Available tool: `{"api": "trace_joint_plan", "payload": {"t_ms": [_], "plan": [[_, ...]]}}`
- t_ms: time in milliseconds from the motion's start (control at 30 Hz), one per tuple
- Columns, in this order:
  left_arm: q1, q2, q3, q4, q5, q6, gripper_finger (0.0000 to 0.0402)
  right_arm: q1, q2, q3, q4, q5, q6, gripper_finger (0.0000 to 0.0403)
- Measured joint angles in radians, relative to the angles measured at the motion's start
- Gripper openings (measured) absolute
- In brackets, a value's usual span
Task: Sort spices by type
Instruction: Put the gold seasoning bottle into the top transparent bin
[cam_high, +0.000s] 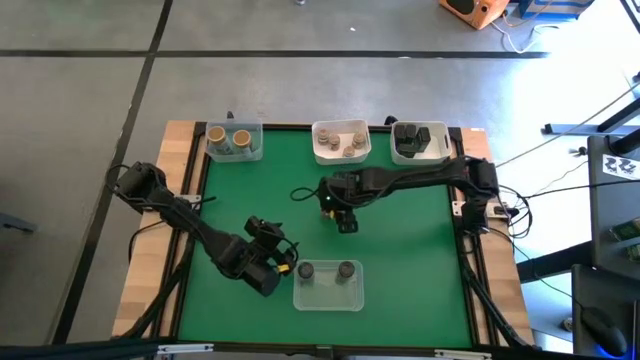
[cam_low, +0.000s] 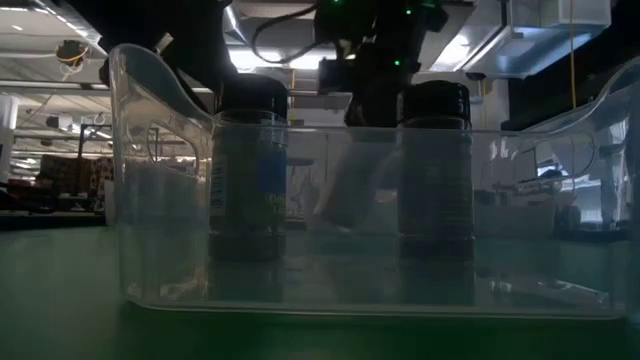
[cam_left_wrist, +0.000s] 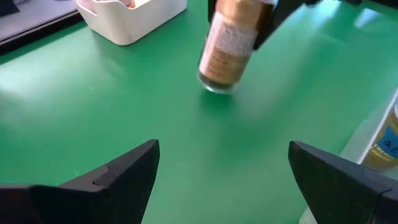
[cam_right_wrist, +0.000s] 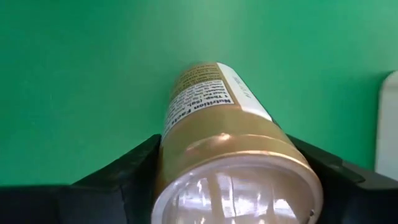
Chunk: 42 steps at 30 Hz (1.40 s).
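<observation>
The right pincer (cam_right_wrist: 236, 180) clamps a gold-capped jar (cam_right_wrist: 224, 143) above the bench (cam_high: 400, 250) middle; the left pincer (cam_left_wrist: 217, 180) gapes empty beside the near clear tray (cam_high: 328, 297).

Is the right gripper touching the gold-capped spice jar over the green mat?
Touching. In the right wrist view, the right gripper has a dark finger pressed against each side of the gold-capped jar.

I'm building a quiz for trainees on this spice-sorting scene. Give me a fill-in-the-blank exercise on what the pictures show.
1. The right gripper holds a gold-capped spice jar over the ____ mat.
2. The clear tray nearest the left gripper holds ____ jars.
3. The left gripper's fingers are ____.
4. The tray with tan-topped jars stands in the mat's far ____ corner.

Missing: green; two; open; left
</observation>
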Motion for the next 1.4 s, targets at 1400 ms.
{"api": "trace_joint_plan", "payload": {"t_ms": [1400], "plan": [[0.310,0.000,-0.001,0.292,0.364,0.680,0.0339,-0.008,-0.399,-0.165,-0.113,-0.021,0.031,0.0315]]}}
